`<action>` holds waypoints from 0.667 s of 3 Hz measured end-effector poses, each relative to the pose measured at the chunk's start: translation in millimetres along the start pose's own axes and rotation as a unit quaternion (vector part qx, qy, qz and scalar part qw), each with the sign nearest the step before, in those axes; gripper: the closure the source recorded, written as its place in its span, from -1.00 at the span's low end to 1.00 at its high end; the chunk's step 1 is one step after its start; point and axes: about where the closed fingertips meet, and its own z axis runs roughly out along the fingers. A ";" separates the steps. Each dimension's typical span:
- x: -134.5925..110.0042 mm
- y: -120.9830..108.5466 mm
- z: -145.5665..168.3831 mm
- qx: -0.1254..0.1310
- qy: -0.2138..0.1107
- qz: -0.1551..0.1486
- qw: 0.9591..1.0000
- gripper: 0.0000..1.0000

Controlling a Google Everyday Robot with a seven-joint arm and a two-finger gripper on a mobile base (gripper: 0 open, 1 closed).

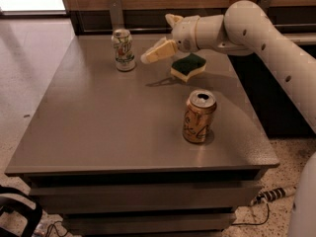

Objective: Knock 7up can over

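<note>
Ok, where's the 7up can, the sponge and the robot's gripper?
7up can (124, 51): camera view, middle of its label.
sponge (190, 62): camera view, its green top.
gripper (158, 37): camera view, the gap between its open fingers, close beside the 7up can.

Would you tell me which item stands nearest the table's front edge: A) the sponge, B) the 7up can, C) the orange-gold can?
C: the orange-gold can stands alone near the front; the 7up can and sponge sit further back, with the gripper hovering between them.
</note>
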 end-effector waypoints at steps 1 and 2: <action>4.2 -1.2 24.5 -0.017 -0.008 0.007 1.000 -1.00; 8.1 0.1 44.6 -0.029 -0.020 0.027 0.999 -1.00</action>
